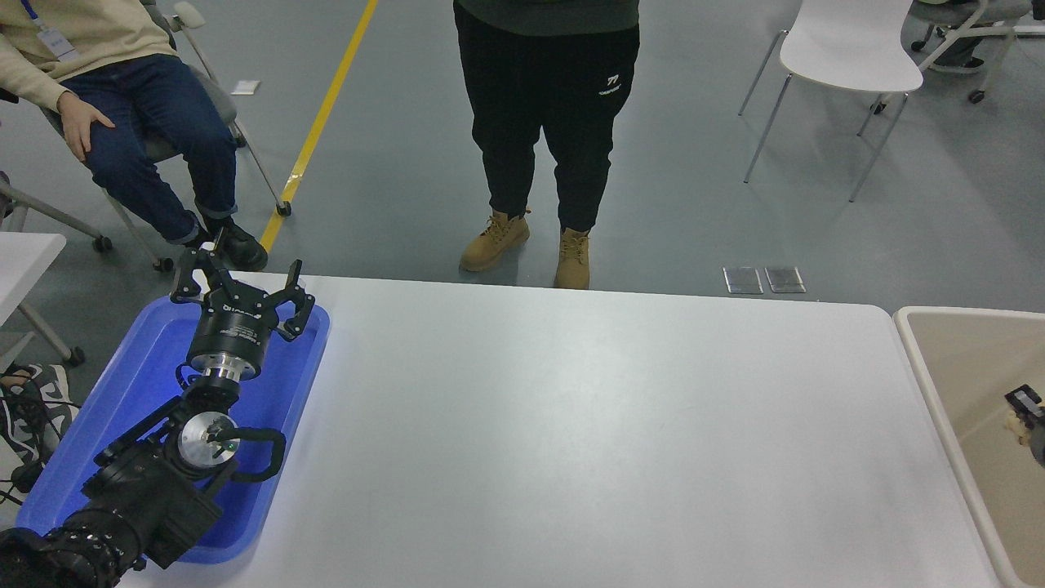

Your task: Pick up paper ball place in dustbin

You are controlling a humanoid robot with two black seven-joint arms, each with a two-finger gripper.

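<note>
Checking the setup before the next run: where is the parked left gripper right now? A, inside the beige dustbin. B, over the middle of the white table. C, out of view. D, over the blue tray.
D: the left gripper sits above the blue tray's far end.

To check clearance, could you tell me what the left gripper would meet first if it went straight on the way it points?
The left gripper, parked over the blue tray, points toward the table's far edge; its way looks free, though depth is unclear.

bright, even overhead light; the white table carries a soft sheen, shadows are faint, focus is sharp throughout, and straight lines bow slightly toward the edges.
</note>
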